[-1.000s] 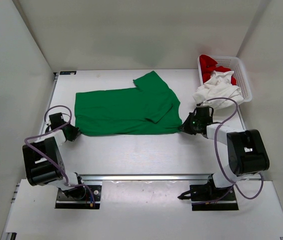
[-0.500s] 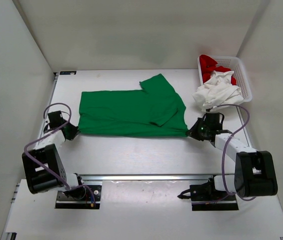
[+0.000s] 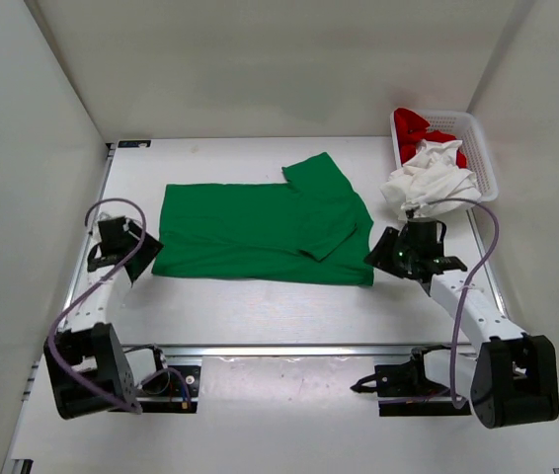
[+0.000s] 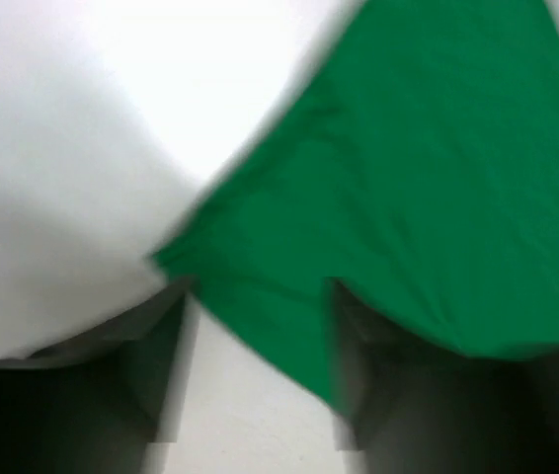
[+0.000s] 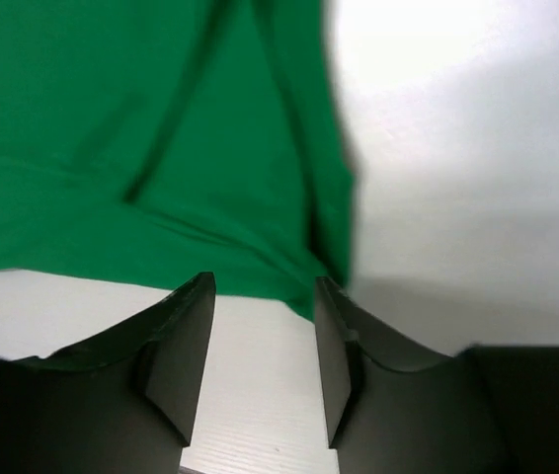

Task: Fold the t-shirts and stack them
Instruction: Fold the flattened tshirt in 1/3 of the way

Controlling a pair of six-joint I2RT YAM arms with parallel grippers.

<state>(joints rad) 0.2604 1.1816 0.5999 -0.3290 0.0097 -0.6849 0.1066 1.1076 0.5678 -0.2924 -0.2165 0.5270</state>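
Your left claw [image 3: 136,259] and right claw [image 3: 382,251] both sit with jaws apart, one at each near corner of the green shirt [image 3: 260,232], spread flat on the table [image 3: 260,311].

table [image 3: 260,311] | green t-shirt [image 3: 250,232] laid out, centre | white basket [image 3: 484,158] far right corner

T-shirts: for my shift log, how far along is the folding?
Done: green shirt spread flat, one sleeve folded in. In hand: nothing; left gripper and right gripper stand open at its near corners. Remaining: finish folding it, then the white shirt and red shirt, both crumpled at the basket.
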